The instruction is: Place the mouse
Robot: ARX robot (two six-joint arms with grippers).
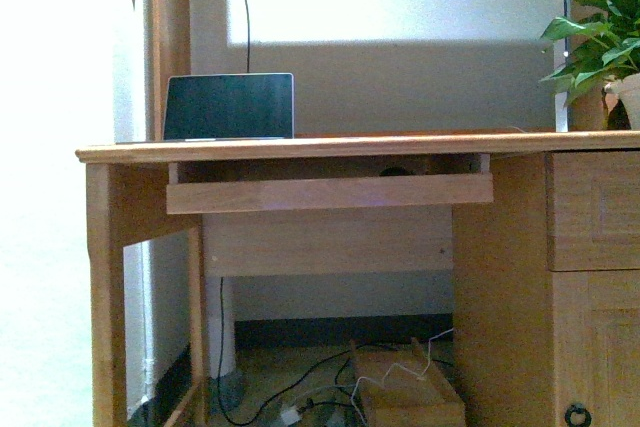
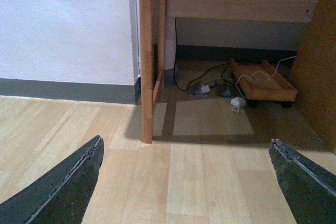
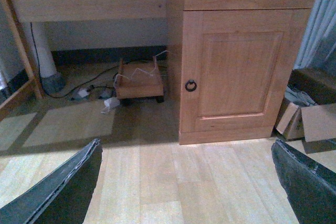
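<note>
In the front view a small dark rounded shape, likely the mouse [image 1: 395, 171], peeks over the front board of the pull-out keyboard tray [image 1: 330, 192] under the wooden desk top [image 1: 330, 147]. Neither arm shows in that view. My left gripper [image 2: 185, 145] is open and empty, low over the wood floor in front of the desk's left leg [image 2: 146, 61]. My right gripper [image 3: 185, 145] is open and empty, low over the floor in front of the desk's cabinet door [image 3: 241, 72].
An open laptop [image 1: 229, 106] stands on the desk at the left, a potted plant [image 1: 605, 37] at the right. A drawer [image 1: 595, 209] sits above the cabinet. Under the desk lie a wooden caddy [image 2: 262, 82] and cables [image 2: 202, 87]. Cardboard boxes [image 3: 307, 119] lie beside the cabinet.
</note>
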